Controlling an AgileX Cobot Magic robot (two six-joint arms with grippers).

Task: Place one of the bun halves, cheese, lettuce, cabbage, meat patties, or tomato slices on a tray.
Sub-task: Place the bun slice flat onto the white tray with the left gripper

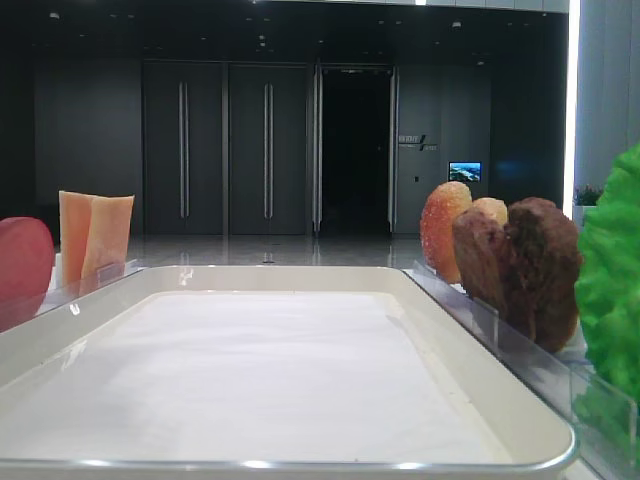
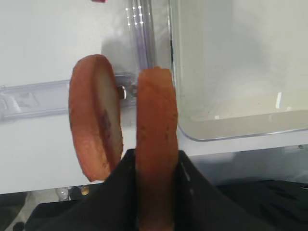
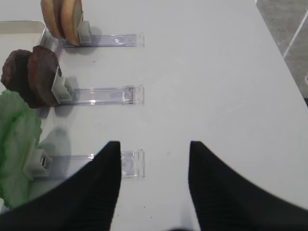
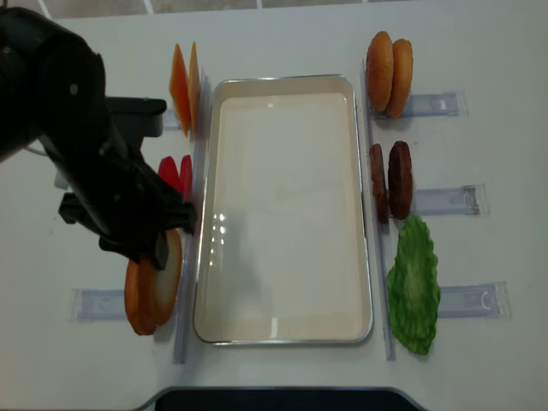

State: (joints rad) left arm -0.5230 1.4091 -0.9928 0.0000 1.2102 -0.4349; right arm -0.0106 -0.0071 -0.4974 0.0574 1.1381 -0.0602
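Note:
In the left wrist view my left gripper (image 2: pixel 156 156) is shut on a golden-brown bun half (image 2: pixel 155 110), held edge-on just left of the tray (image 2: pixel 231 72) corner. A second bun half (image 2: pixel 94 122) stands upright beside it, to the left. From above, my left arm (image 4: pixel 94 171) hides part of this pair (image 4: pixel 154 287). My right gripper (image 3: pixel 154 159) hangs open over bare table, its fingers (image 3: pixel 103 185) empty, near the lettuce (image 3: pixel 17 139), the meat patties (image 3: pixel 33 74) and two more buns (image 3: pixel 62 19).
The cream tray (image 4: pixel 282 338) lies in the middle with nothing in it. Left of it stand cheese (image 4: pixel 184 86) and tomato slices (image 4: pixel 175 175); right of it buns (image 4: pixel 390 73), patties (image 4: pixel 390 180) and lettuce (image 4: pixel 413 274). Clear holder strips (image 3: pixel 108 95) stick out sideways.

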